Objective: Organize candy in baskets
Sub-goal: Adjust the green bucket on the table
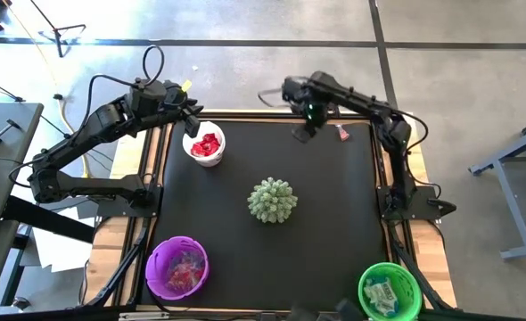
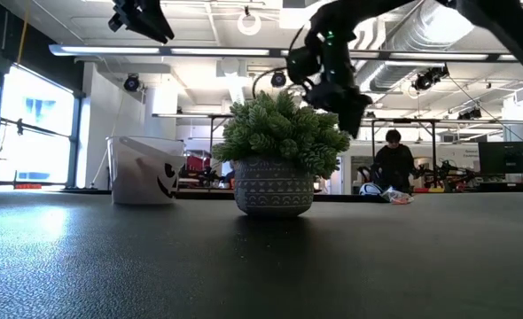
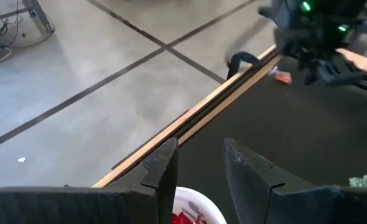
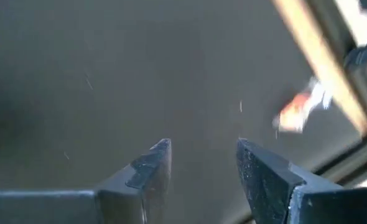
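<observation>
Hovering above the white basket [image 1: 204, 145] at about eleven o'clock on the black table [image 1: 325, 223], the left gripper [image 1: 192, 120] held its two fingers [image 3: 165, 171] a narrow gap apart with nothing between them. Its wrist view looked down past those fingers onto the basket's white rim [image 3: 199, 205] and a glimpse of red candy [image 3: 185, 218] inside. From above, that basket showed a heap of shiny red wrapped sweets [image 1: 206, 144]; in the low view it was a white pail [image 2: 144, 170] with a jack-o'-lantern face, standing left of the plant.

The right gripper [image 1: 304, 132] hung over the mat at roughly one o'clock, fingers [image 4: 152, 165] spread wide and empty, clear of the surface. One loose candy [image 1: 342, 134] in a reddish-orange wrapper with a pale twisted end lay near the table's far edge, just beside that gripper and not touching it; the right wrist view showed it [image 4: 298, 111] off to one side of the open fingers, blurred. The left wrist view caught the same sweet [image 3: 283, 76] by the wooden table border.

At the table's centre stood the spiky pale-green plant [image 1: 272, 199] in a patterned grey pot [image 2: 273, 188]. The purple basket [image 1: 176, 266] sat at seven o'clock holding pinkish and red wrapped sweets, and the green basket [image 1: 390, 290] at five o'clock held blue-and-silver ones. A person [image 2: 393, 164] was in the room behind the table.
</observation>
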